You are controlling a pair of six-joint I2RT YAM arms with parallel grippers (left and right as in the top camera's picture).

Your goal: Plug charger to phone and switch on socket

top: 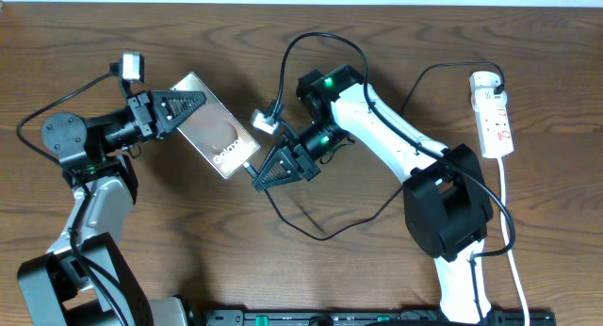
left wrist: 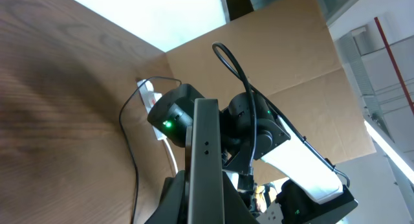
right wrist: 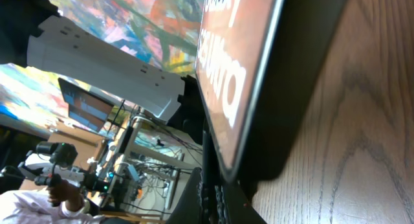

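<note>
- The left fingers clamp the phone at its end farthest from the socket. The right fingers, apparently closed on the tip of the charger, meet the phone's nearer end.
- Plugging looks under way. The socket, well apart from the phone, is not yet switched on.
- The overhead and left wrist views show the cable's run. The right wrist view shows the phone's lettering close up, but the port is hidden.

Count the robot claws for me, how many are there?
2. The left gripper clamps the upper-left end of the phone; the right gripper sits shut at its lower-right end. None seem hidden.
</note>
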